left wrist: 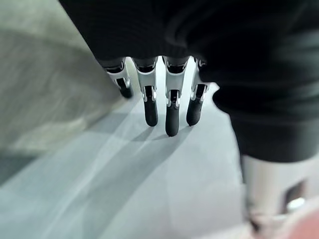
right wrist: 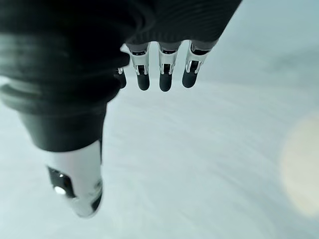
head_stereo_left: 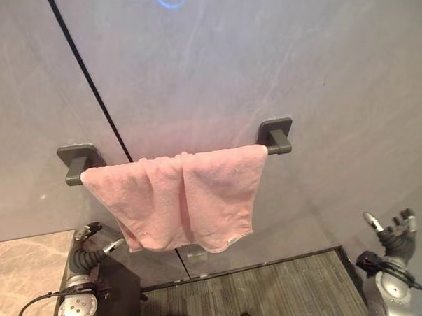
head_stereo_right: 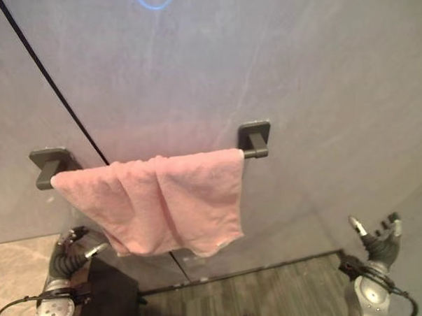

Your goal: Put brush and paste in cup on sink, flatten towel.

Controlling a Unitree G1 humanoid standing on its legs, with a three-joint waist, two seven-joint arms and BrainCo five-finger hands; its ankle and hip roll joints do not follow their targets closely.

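Observation:
A pink towel (head_stereo_left: 185, 197) hangs over a dark grey wall bar (head_stereo_left: 277, 149), spread along most of it with a few vertical folds and an uneven lower edge. My left hand (head_stereo_left: 96, 248) is low at the left, just below the towel's left corner, fingers relaxed and holding nothing; its fingers (left wrist: 172, 112) hang straight in the left wrist view. My right hand (head_stereo_left: 395, 235) is low at the right, well clear of the towel, fingers spread and empty; its fingers (right wrist: 165, 74) point at the bare wall.
The grey marbled wall (head_stereo_left: 277, 57) carries a thin black seam (head_stereo_left: 88, 79) running diagonally. A beige stone countertop (head_stereo_left: 23, 278) lies at the lower left. Dark ribbed flooring (head_stereo_left: 266, 292) lies below the towel.

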